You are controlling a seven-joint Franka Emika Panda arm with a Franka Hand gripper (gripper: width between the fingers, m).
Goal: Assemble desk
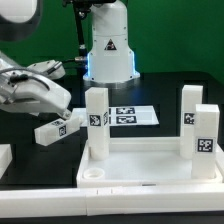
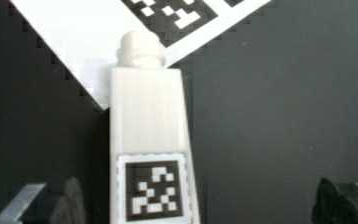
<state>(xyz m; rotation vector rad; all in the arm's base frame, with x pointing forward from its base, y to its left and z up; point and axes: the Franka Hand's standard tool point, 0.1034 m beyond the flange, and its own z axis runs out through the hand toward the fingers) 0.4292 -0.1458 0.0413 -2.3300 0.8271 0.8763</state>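
Observation:
The white desk top (image 1: pixel 140 182) lies flat at the front, with three legs upright in its corners: one at the back left (image 1: pixel 97 120) and two on the exterior view's right (image 1: pixel 190 115) (image 1: pixel 206 132). Its front left round socket (image 1: pixel 92 172) is empty. A fourth tagged leg (image 1: pixel 54 130) lies tilted on the black table to the left of the top. My gripper (image 1: pixel 58 106) hangs just over it. In the wrist view this leg (image 2: pixel 153 120) lies between my fingers, nearer one fingertip (image 2: pixel 37 205) than the other. The gripper (image 2: pixel 194 205) is open and not touching the leg.
The marker board (image 1: pixel 130 115) lies behind the desk top, and its corner shows beyond the leg's peg in the wrist view (image 2: pixel 87 50). A white border bar end (image 1: pixel 5 156) sits at the exterior view's left edge. The arm's base (image 1: pixel 108 50) stands at the back.

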